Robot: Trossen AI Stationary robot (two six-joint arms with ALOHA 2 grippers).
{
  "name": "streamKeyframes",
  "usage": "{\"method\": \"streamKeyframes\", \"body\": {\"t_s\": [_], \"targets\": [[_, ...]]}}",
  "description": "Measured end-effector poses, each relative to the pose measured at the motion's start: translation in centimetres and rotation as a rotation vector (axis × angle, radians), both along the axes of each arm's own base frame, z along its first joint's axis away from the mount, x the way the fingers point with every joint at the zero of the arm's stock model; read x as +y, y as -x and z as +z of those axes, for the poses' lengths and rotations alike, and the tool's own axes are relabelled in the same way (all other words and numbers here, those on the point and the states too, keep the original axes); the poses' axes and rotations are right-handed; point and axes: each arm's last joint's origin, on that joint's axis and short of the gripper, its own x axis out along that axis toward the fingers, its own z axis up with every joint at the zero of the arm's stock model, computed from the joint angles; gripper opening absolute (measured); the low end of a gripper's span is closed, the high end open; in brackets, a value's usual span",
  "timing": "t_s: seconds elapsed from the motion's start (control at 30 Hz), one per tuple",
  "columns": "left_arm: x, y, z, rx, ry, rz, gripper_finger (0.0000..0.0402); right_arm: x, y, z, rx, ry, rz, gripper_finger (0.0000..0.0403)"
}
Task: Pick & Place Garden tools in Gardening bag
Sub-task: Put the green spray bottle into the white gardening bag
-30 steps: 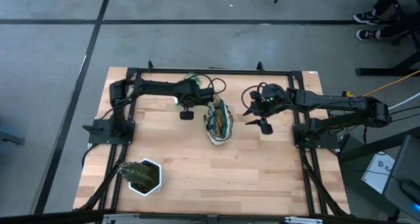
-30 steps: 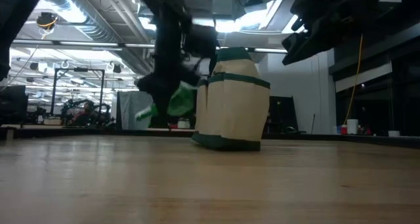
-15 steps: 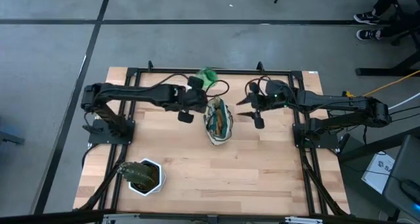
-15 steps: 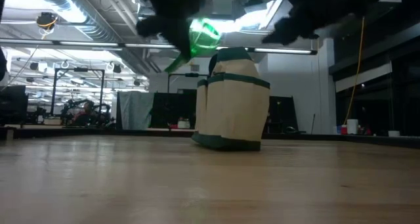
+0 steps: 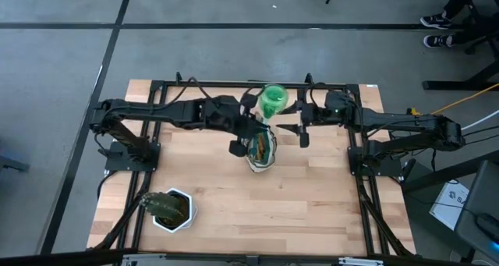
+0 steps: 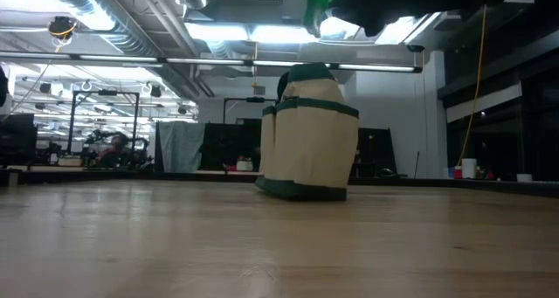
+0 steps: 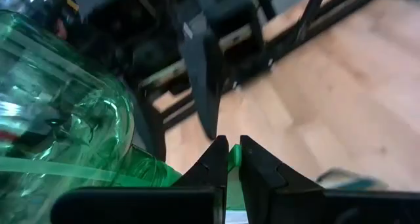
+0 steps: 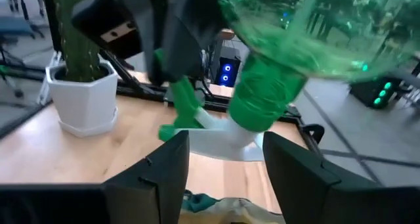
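The green translucent spray bottle is in the air over the far end of the cream gardening bag, held by my left gripper. The bottle fills the left part of the left wrist view and also shows in the right wrist view. The bag stands upright on its base mid-table, with tool handles showing in its mouth. My right gripper is open and empty, just right of the bag, with the bottle in front of it. Trowel, shears and rake cannot be told apart. My left gripper pinches a narrow green part of the bottle's spray head between its two fingers. In the right wrist view this is the green trigger, running up into the dark fingers. The bottle is lifted clear and tilted, its body above its white spray head.
A white pot with a green plant stands at the table's near left and shows in the right wrist view. Black frame rails run along the table's far, left and right sides. Bare wood lies in front of the bag.
My left gripper has risen from low at the table's far side and carried the spray bottle up and toward the right, to above the bag's far end. The bottle is now lifted high. My right gripper has moved a little toward the far edge and the bag.
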Motion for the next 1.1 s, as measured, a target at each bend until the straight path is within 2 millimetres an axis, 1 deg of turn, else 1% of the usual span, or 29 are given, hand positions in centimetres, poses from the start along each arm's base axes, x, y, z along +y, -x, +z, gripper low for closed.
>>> {"method": "streamKeyframes", "body": {"t_s": [0.13,0.23,0.33,0.43,0.57,0.73,0.87,0.97,1.1], "targets": [[0.0,-0.2,0.6,-0.066,0.045,-0.076,0.0014,0.0,-0.1,0.3,-0.033,-0.107,0.006,0.0198],[-0.2,-0.3,0.9,-0.101,0.069,-0.141,0.0014,0.1,-0.2,0.6,-0.062,-0.172,0.016,0.0209],[-0.3,-0.3,0.9,-0.103,0.088,-0.177,0.0014,0.2,-0.3,1.1,-0.107,-0.192,0.075,0.0225],[-0.3,-0.3,0.9,-0.104,0.111,-0.190,0.0015,0.2,-0.3,1.4,-0.141,-0.200,0.088,0.0240],[-0.4,-0.3,1.0,-0.112,0.111,-0.188,0.0015,0.2,-0.3,1.6,-0.161,-0.197,0.092,0.0244],[-0.4,-0.6,0.9,-0.123,0.089,-0.198,0.0015,0.3,-0.6,1.7,-0.192,-0.203,0.147,0.0219],[-0.4,-0.7,0.8,-0.118,0.057,-0.219,0.0016,0.3,-1.2,1.5,-0.206,-0.213,0.159,0.0182],[-0.4,-0.7,0.5,-0.097,0.067,-0.206,0.0017,0.2,-1.5,1.2,-0.195,-0.176,0.150,0.0152],[-0.3,-0.7,0.4,-0.092,0.119,-0.165,0.0031,0.2,-1.5,1.1,-0.203,-0.061,0.151,0.0152]]}}
